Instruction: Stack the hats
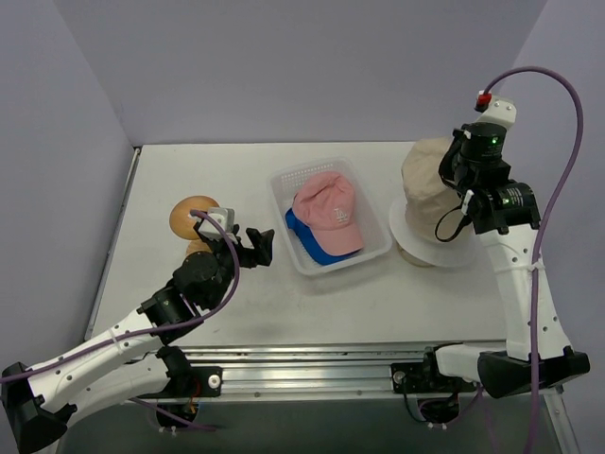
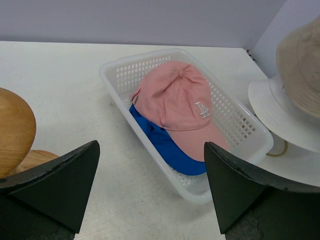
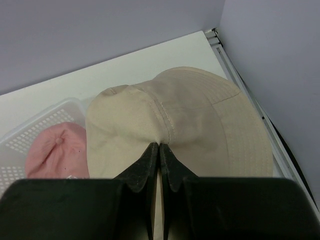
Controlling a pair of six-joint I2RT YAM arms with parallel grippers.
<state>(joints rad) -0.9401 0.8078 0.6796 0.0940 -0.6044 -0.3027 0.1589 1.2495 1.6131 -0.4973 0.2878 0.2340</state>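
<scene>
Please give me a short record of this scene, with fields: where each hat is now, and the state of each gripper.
pink cap: in the basket, lying on the blue cap
blue cap: under the pink cap, mostly covered
beige bucket hat: at the right, over the white hat, crown fabric pinched
white hat: on a wooden stand; only its brim shows
left gripper: open, empty, facing the basket, beside the wooden dome
right gripper: shut on the beige bucket hat
</scene>
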